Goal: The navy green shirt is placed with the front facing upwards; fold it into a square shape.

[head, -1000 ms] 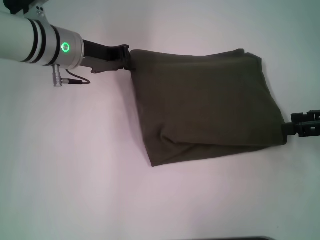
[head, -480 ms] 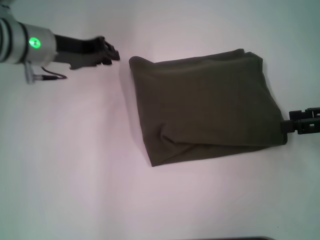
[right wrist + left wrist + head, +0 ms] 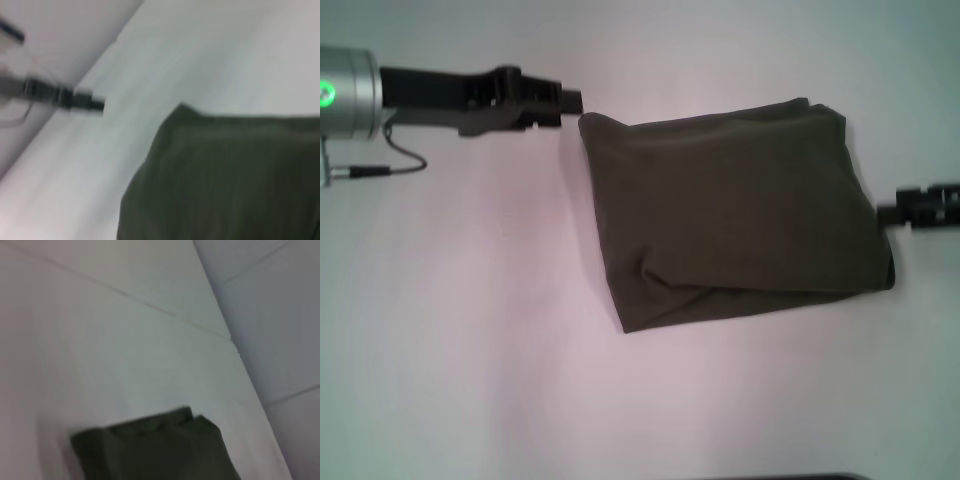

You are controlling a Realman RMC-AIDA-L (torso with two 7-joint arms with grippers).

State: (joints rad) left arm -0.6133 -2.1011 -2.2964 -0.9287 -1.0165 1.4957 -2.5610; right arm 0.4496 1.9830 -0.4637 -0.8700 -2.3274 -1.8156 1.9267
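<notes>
The navy green shirt (image 3: 735, 215) lies folded into a rough square on the white table (image 3: 470, 330), plain olive side up, with no letters or collar showing. My left gripper (image 3: 570, 100) hovers just left of the shirt's far-left corner, apart from the cloth and holding nothing. My right gripper (image 3: 892, 212) is at the middle of the shirt's right edge, its tip above the fabric. The left wrist view shows a corner of the shirt (image 3: 155, 450). In the right wrist view the shirt (image 3: 225, 180) fills the lower part, with the left gripper (image 3: 87, 102) blurred beyond it.
Bare white table surface (image 3: 470, 380) stretches left of and in front of the shirt. A thin dark strip (image 3: 790, 477) shows at the near edge of the head view. A cable (image 3: 390, 160) loops under the left arm.
The left gripper let go of the shirt's far-left corner, pulled away to the left, then swung back level toward that corner. The right gripper shifted from the near-right corner farther along the right edge.
</notes>
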